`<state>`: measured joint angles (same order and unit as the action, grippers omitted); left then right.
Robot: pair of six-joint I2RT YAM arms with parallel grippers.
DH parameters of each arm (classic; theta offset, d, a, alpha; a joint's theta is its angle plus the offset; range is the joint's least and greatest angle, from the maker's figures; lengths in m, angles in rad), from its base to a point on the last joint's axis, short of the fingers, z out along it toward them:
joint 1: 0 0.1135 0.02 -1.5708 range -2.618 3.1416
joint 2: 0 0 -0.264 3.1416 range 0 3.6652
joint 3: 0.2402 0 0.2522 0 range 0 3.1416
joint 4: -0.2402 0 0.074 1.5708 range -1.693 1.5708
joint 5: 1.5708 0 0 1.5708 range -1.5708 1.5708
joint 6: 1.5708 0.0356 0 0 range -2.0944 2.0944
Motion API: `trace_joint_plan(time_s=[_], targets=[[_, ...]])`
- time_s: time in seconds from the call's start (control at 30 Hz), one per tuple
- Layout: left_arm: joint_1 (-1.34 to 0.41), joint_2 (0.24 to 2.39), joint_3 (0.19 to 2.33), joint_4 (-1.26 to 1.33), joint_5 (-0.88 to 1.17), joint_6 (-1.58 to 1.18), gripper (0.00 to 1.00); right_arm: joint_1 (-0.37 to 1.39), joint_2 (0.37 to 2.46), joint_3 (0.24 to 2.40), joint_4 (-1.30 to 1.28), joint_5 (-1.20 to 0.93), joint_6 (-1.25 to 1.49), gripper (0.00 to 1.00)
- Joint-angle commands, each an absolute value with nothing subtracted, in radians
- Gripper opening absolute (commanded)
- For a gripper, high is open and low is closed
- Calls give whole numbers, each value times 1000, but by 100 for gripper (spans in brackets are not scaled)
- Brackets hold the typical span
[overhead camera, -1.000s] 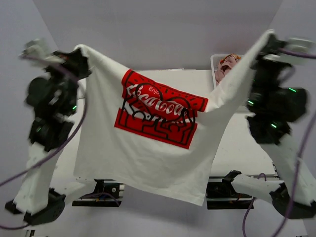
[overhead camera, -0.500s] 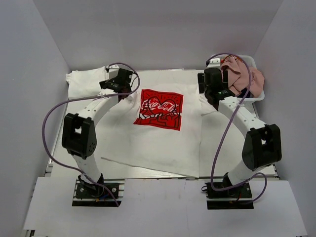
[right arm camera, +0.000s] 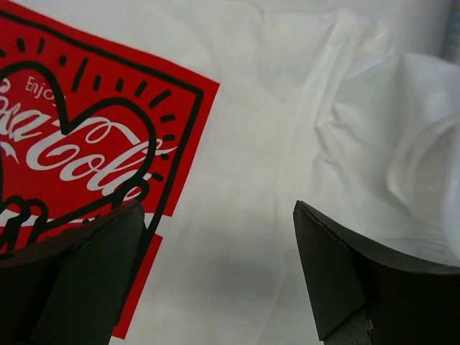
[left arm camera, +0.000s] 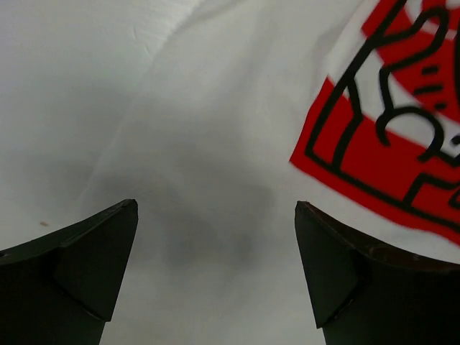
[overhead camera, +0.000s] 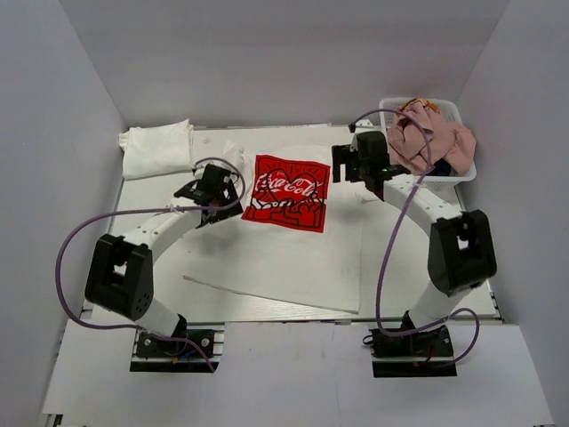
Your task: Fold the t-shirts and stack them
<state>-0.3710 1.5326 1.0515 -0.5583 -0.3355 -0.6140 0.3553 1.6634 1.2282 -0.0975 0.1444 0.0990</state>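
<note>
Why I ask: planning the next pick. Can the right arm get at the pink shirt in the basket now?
Probably yes. The right gripper is open and empty just beside the basket, and the pink shirt lies heaped on top with nothing covering it.

Coca-Cola shirt (overhead camera: 267, 258) now flat (left gripper (left arm camera: 215, 207), right gripper (right arm camera: 218, 206) released)

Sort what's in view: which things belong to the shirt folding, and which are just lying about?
Job:
Coca-Cola print shirt, spread flat
folded white shirts, far left
pink shirt, in the basket

Lying about:
white basket
</note>
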Motion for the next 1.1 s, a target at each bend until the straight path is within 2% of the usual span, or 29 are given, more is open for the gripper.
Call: trace_joint_plan(time_s=[0.0,0.13,0.33,0.5,0.63,0.7,0.73,0.77,0.83,0.87,0.93,0.97,1.07], targets=[[-385,1456,941,-453,-86,-643,100,357,1768,1299,-87,69,133,90],[-385,1436,807,-397,-35,-679,100,357,1894,1367,-101,72,170,90],[-364,1532,793,-420,-152,-689,100,360,1953,1312,-101,89,241,90],[-344,1660,912,-479,-250,-689,100,379,1833,1048,-68,100,325,90],[-302,1767,989,-489,-281,-680,100,425,1628,791,-92,133,434,90],[-284,1871,1090,-501,-316,-654,100,494,1567,654,-136,117,491,90],[-284,1917,1141,-540,-316,-644,100,524,1469,631,-146,104,489,90],[-270,1965,1266,-569,-330,-626,100,631,1444,609,-213,57,488,90],[-259,2095,1455,-604,-330,-589,100,725,1385,580,-276,51,509,90],[-259,2127,1512,-615,-302,-542,100,874,1382,584,-357,51,517,90],[-259,2198,1662,-635,-292,-508,100,963,1410,620,-409,31,531,90],[-259,2207,1698,-635,-281,-459,100,1071,1422,661,-437,23,519,90],[-268,2191,1787,-626,-264,-402,100,1150,1443,787,-494,104,459,90]])
